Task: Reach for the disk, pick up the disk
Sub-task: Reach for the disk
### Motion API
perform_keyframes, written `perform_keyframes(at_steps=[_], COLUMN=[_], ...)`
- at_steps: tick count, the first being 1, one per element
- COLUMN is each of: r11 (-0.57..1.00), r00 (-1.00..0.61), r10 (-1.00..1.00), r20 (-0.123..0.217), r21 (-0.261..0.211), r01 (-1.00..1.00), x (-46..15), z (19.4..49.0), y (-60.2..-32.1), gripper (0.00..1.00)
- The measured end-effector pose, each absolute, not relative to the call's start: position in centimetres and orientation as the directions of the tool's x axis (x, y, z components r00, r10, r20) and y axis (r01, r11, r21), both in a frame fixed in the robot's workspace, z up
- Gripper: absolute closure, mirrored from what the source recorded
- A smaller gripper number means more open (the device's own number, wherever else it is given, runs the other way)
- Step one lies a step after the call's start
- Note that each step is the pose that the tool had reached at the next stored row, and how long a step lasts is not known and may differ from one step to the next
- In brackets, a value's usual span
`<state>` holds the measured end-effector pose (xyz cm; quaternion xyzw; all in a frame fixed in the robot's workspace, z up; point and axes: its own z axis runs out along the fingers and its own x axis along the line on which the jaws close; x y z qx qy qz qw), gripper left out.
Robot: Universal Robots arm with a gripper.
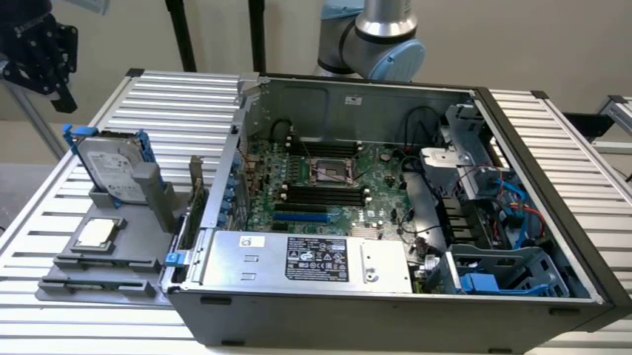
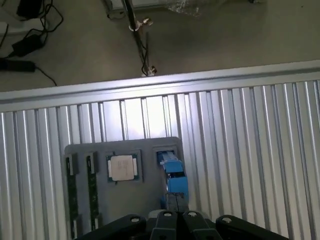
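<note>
the disk [image 1: 106, 166] stands on edge in its blue bracket, slotted into a grey holder on the grey tray [image 2: 145, 146], to the exterior view's left of the open computer case [image 1: 395, 314]. a square chip [image 1: 96, 233] lies on the tray just beside it. the gripper [image 2: 176, 217] hangs above the disk, fingers pressed together, holding nothing
</note>
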<state>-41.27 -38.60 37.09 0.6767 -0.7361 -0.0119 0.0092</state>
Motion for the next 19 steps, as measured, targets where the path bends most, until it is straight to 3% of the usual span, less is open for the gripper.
perform_keyframes(at_steps=[13,15,18,19], r11=[-0.086,-0.086,-0.086,-0.086], r00=[0.086,0.086,0.086,0.086], r10=[-0.996,-0.996,-0.996,-0.996], r20=[-0.003,-0.003,-0.003,-0.003], r21=[0.029,0.029,0.029,0.029], r01=[-0.996,-0.996,-0.996,-0.996], x=[-41.16,-41.15,-41.1,-41.06], z=[36.92,36.92,36.87,36.85], y=[-38.6,-38.6,-38.6,-38.6], gripper=[0.88,0.82,0.64,0.64])
